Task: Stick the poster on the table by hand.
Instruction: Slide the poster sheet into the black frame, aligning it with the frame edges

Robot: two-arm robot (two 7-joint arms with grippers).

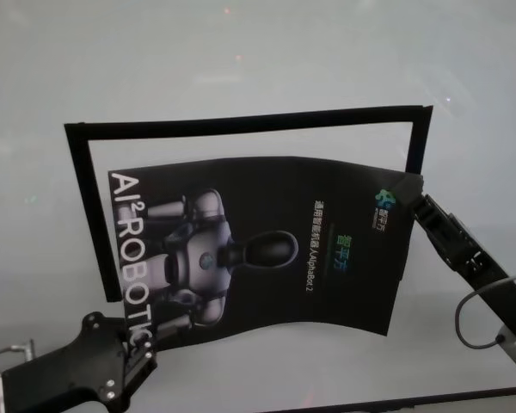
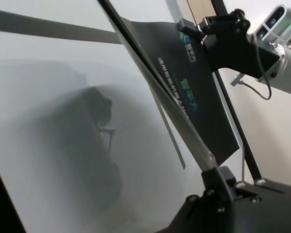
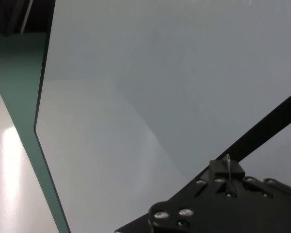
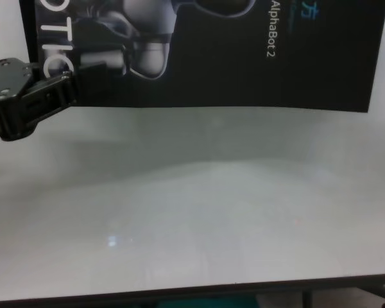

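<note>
We hold the poster (image 1: 267, 249) in the air above the white desk (image 1: 241, 69), one pincer at each end. Our left pincer (image 1: 139, 348) sits at the near left, its fingers closed on the poster's near-left corner just below the big white letters; in the chest view the same pincer (image 4: 67, 90) grips the sheet's lower left edge. Our right pincer (image 1: 420, 200) reaches in from the right and is closed on the poster's far-right corner, beside the small green-and-blue logo. The left wrist view shows that pincer (image 2: 203, 24) clamped on the corner, and the poster (image 2: 194, 97) running edge-on between the two arms, clear of the desk (image 2: 63, 121) beneath it. The sheet bows slightly, its near edge curving upward in the middle, and it hangs tilted so the printed robot figure lies sideways with its head toward the right. Black tape strips (image 1: 241, 120) lie on the desk behind the poster, marking the far, left and right sides of a rectangle; the poster overlaps the inside of this outline.
</note>
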